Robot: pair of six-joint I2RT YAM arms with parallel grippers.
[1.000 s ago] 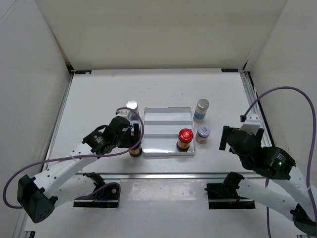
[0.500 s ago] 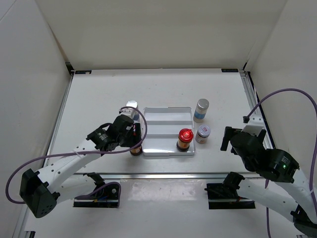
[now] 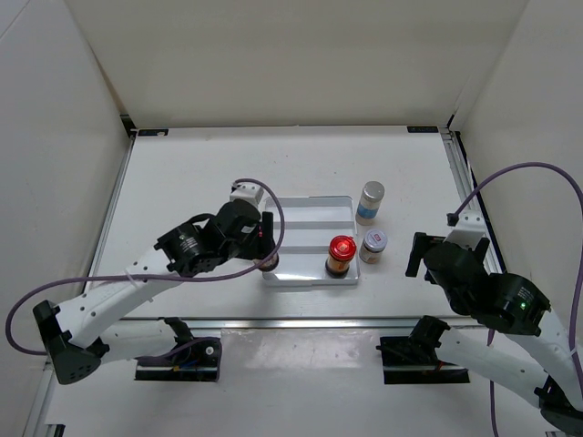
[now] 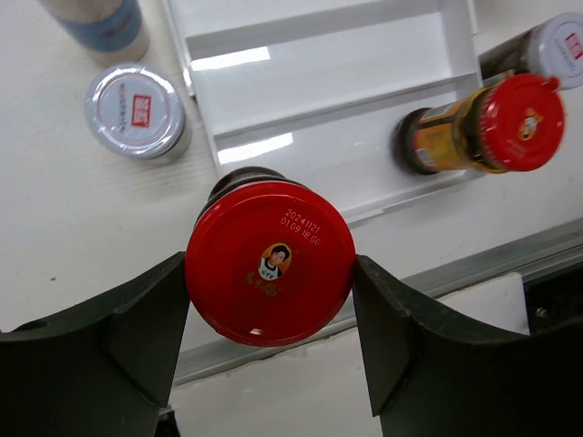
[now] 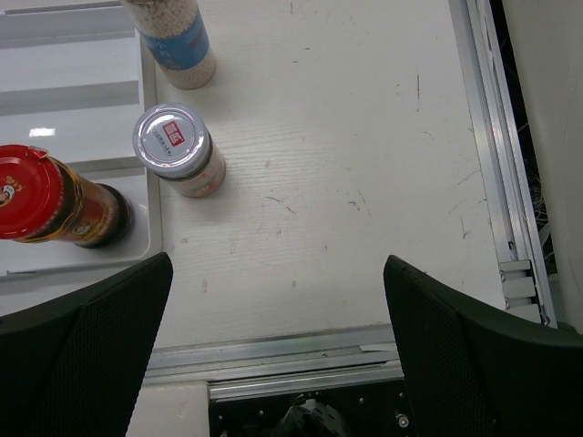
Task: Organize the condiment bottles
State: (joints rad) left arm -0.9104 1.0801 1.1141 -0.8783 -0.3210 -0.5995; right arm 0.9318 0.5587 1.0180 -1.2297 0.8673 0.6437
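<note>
The left gripper (image 4: 271, 287) is clamped on the red cap of 1 brown jar (image 4: 271, 259), held between its fingers. The white tray (image 4: 319, 82) lies just ahead of it. The right gripper (image 5: 278, 346) gapes wide, holding nothing, and 1 short silver-capped jar (image 5: 178, 150) stands ahead to its left.
</note>
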